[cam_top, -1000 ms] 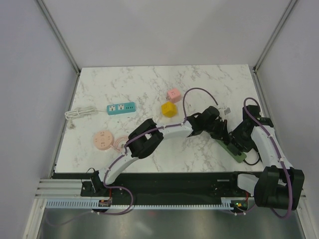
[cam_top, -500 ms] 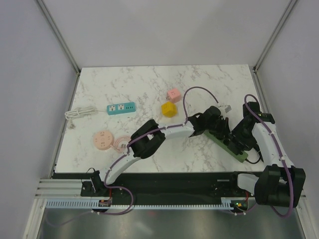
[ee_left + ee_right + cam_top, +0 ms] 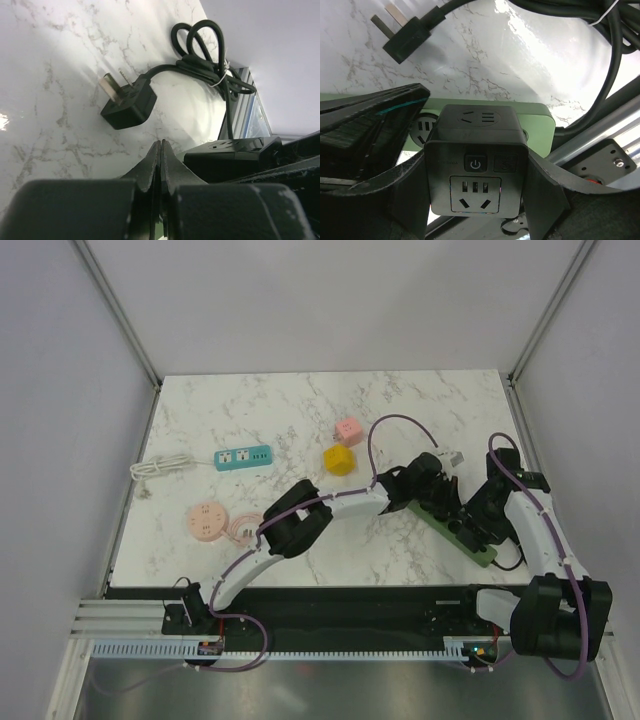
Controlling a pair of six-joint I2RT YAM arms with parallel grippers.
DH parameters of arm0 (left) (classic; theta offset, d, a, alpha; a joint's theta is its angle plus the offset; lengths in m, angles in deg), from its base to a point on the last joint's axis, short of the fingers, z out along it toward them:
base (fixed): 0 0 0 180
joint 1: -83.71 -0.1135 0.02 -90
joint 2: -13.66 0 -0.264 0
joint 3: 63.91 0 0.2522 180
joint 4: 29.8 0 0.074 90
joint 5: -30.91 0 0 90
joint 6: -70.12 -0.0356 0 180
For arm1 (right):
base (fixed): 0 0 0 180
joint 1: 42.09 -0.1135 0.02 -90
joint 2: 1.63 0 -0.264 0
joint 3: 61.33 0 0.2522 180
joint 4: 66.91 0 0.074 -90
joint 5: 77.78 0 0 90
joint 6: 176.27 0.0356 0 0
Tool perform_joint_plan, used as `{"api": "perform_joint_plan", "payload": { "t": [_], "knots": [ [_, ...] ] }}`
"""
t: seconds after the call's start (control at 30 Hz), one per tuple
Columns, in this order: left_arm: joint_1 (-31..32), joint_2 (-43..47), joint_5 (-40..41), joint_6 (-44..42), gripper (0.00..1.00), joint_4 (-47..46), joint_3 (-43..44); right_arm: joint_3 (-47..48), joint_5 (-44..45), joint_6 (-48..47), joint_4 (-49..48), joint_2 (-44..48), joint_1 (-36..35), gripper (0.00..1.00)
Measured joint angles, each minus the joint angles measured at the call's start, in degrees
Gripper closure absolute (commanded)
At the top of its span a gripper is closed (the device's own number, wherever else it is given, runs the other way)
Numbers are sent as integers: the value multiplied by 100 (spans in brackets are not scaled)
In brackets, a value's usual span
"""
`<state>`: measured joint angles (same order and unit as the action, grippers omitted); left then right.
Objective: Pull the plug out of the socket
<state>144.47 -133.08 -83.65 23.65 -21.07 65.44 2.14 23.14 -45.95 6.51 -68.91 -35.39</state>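
A green power strip (image 3: 478,545) lies at the right of the table and also shows in the right wrist view (image 3: 536,126). A black cube plug (image 3: 476,165) with a power button sits on the strip's face. My right gripper (image 3: 476,200) is shut on this cube, one finger (image 3: 545,192) on each side; it also shows in the top view (image 3: 480,515). My left gripper (image 3: 160,146) is shut and empty, its tips low beside the cube (image 3: 230,156), at the strip's far end (image 3: 440,502). The strip's own black cord plug (image 3: 127,102) lies loose on the marble.
The strip's coiled black cord (image 3: 200,50) lies near the table's right edge. A yellow cube (image 3: 339,460), a pink cube (image 3: 348,430), a teal power strip (image 3: 243,456) with a white cable (image 3: 160,468), and a round pink socket (image 3: 206,521) lie to the left.
My left gripper has moved a little forward. My right wrist has shifted slightly and stays shut on the black cube plug.
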Motion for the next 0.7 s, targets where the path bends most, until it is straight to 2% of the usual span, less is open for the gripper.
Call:
{"api": "perform_joint_plan", "payload": {
  "t": [0.2,0.53,0.7],
  "knots": [
    [-55,61,-107,-175,98,17,-216,-564,-48,59,-446,234,2,100],
    [-35,1078,-127,-317,98,-400,-1753,-627,-50,37,-603,262,2,100],
    [-13,1303,-129,-356,98,-466,-2098,-643,-46,39,-662,273,2,100]
  ]
}}
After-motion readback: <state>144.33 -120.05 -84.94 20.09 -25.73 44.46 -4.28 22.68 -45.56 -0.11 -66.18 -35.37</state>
